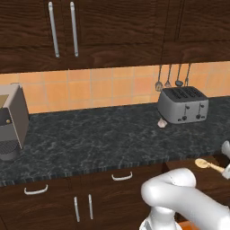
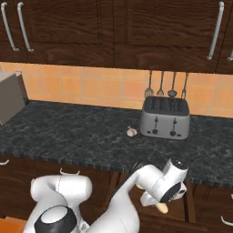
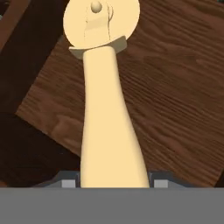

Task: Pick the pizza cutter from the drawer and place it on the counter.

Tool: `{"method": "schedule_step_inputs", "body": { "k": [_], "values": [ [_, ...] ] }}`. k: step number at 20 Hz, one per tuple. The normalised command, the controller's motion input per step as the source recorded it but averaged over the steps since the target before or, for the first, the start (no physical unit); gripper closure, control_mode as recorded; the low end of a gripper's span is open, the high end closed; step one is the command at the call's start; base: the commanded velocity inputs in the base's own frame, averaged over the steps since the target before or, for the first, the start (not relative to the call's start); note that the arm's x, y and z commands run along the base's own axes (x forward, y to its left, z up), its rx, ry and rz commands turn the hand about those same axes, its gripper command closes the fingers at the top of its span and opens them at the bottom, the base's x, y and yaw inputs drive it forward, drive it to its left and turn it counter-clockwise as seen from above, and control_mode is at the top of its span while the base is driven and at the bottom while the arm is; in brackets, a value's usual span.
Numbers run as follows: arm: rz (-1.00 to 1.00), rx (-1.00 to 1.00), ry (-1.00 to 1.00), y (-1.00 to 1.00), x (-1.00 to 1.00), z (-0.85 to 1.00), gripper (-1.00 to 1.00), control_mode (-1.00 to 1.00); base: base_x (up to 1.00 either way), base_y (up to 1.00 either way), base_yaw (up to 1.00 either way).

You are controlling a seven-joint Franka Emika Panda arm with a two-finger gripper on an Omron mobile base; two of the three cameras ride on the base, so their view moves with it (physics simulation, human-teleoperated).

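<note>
Tan cutter (image 3: pixel 107 109) held tight by its handle in the gripper (image 3: pixel 114 181), round head pointing away, brown wooden drawer (image 3: pixel 175 87) under it, black counter (image 1: pixel 103 139) farther back, toaster (image 1: pixel 183 105) and small pale lump (image 1: pixel 162 122) near the wall

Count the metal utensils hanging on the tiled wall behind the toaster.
4, in one row above the toaster: at and, left to right. None seems hidden.

I see the tan pizza cutter (image 3: pixel 103 109) running up the middle of the hand view, round head at top, over the drawer's (image 3: pixel 175 87) brown wood. The black marbled surface (image 1: pixel 103 139) spans mid-frame.
</note>
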Motion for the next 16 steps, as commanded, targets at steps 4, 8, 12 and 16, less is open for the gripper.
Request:
{"method": "schedule_step_inputs", "body": {
  "k": [4,8,12,16],
  "values": [
    [0.53,0.0,-0.16,0.0,-0.27,0.75,1.0,-1.0,0.0,0.0,0.0],
    [0.35,0.0,-0.24,0.06,0.07,0.64,1.0,-1.0,0.0,0.0,0.0],
    [0.21,0.0,-0.13,0.29,0.56,0.63,1.0,-1.0,0.0,0.0,0.0],
    [0.11,0.0,-0.01,0.49,0.92,0.21,1.0,-1.0,0.0,0.0,0.0]
  ]
}}
